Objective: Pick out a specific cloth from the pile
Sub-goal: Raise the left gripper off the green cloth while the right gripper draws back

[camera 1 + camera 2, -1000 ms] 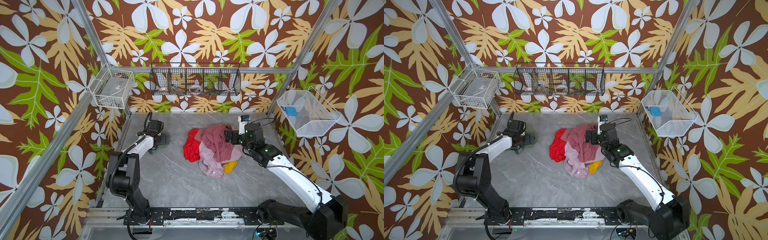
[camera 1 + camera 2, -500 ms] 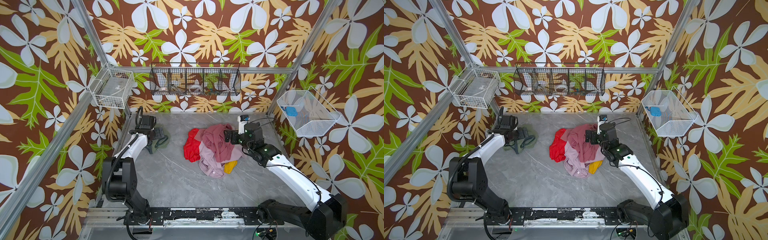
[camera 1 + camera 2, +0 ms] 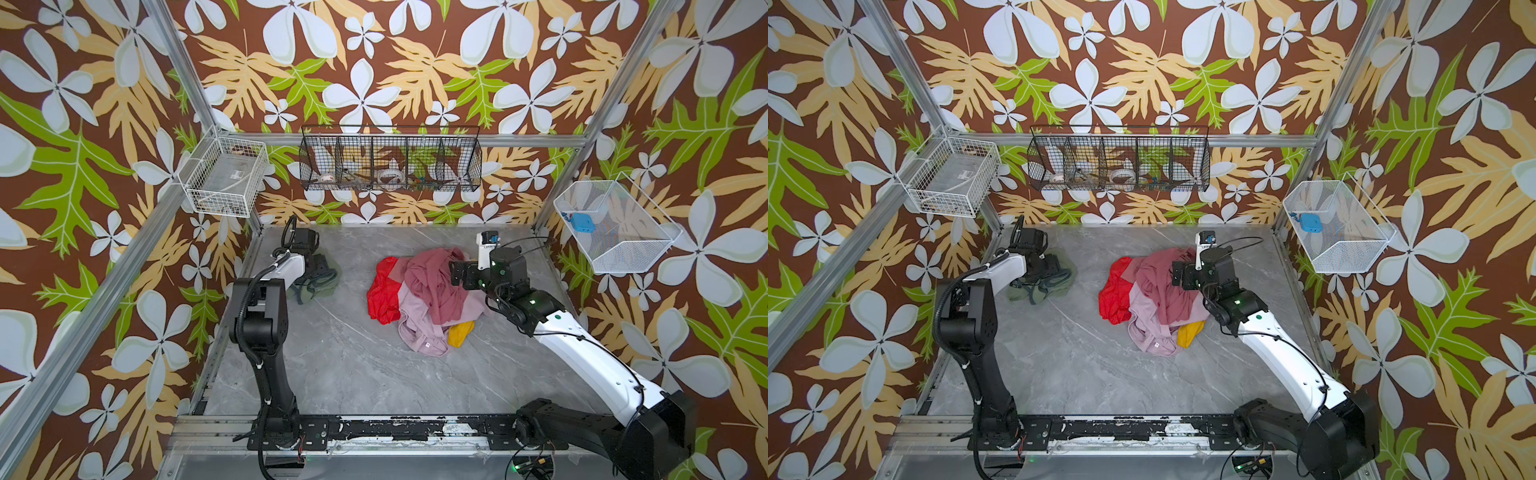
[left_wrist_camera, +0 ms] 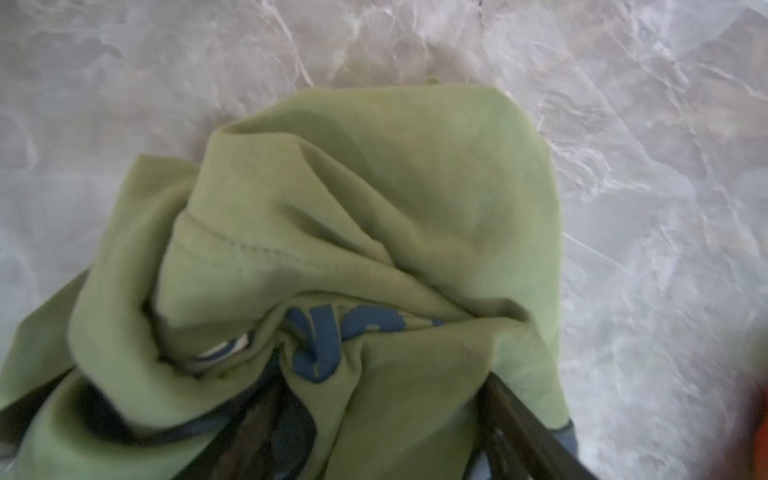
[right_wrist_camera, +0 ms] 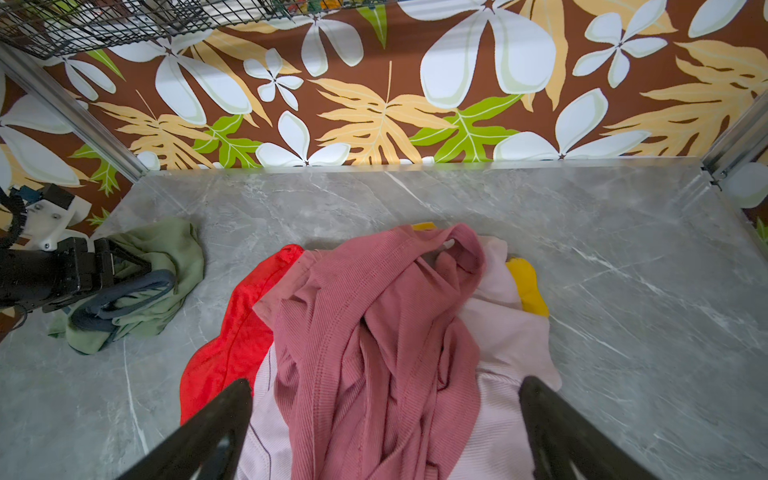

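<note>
On the grey marbled bench (image 3: 353, 374), the pile (image 3: 428, 291) heaps near the middle; ribbed rose knit (image 5: 374, 311) on top, smooth red cloth (image 5: 232, 345), pale lilac knit (image 5: 498, 340) and a mustard corner (image 5: 528, 286) showing beneath; the cloth (image 3: 326, 286) lies well apart from the pile, on the left arm's side, crumpled on the bench; matte olive jersey, stitched hem (image 4: 270, 249), dark grey-blue trim (image 5: 124, 295), blue print (image 4: 324, 345) creased into a fold; likely light and limp, would drape and trail rather than hold shape; best taken at a bunched fold or the thicker trim, several layers at once; right end effector (image 5: 386, 384) hangs over the pile, jaws wide, empty; left end effector (image 5: 131, 270) is down in the cloth, folds bunched between its jaws; gripping or only resting, cannot tell.
</note>
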Robot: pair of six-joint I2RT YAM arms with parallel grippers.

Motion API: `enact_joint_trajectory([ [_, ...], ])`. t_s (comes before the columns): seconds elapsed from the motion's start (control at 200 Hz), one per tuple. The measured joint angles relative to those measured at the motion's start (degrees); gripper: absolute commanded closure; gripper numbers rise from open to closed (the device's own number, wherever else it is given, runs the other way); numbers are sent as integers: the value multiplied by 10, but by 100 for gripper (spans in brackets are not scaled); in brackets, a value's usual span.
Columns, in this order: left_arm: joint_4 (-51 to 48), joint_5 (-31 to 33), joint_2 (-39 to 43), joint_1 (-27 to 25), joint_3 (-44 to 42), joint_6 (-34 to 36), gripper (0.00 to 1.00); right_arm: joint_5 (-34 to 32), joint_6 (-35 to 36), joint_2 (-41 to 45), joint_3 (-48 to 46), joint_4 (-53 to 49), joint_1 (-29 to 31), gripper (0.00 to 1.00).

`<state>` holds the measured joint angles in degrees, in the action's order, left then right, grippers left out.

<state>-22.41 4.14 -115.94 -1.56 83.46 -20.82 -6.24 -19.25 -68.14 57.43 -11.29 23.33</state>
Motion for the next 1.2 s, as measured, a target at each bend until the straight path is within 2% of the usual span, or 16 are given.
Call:
enact_joint_trajectory([
  [0.235,0,-4,-46,0,50,44,32,-1,0,13,-6,-8,-5,0],
  [0.43,1,1,-56,0,63,91,26,-1,0,15,-13,-7,-11,0],
  [0.566,17,0,-33,0,37,104,19,-1,8,13,-33,9,-14,1],
  [0.596,22,-1,-23,0,26,105,16,1,16,13,-40,15,-16,0],
  [0.631,31,-3,-8,0,11,105,4,1,22,13,-49,23,-18,0],
  [0.656,37,-6,5,0,-2,106,0,1,31,13,-58,30,-20,1],
  [0.831,93,-18,115,-1,-93,100,0,4,93,46,-141,100,-47,0],
  [1.021,168,-23,262,-16,-198,86,0,33,133,97,-246,215,-120,1],
  [1.201,235,21,381,-50,-331,79,0,26,170,95,-334,332,-143,0],
])
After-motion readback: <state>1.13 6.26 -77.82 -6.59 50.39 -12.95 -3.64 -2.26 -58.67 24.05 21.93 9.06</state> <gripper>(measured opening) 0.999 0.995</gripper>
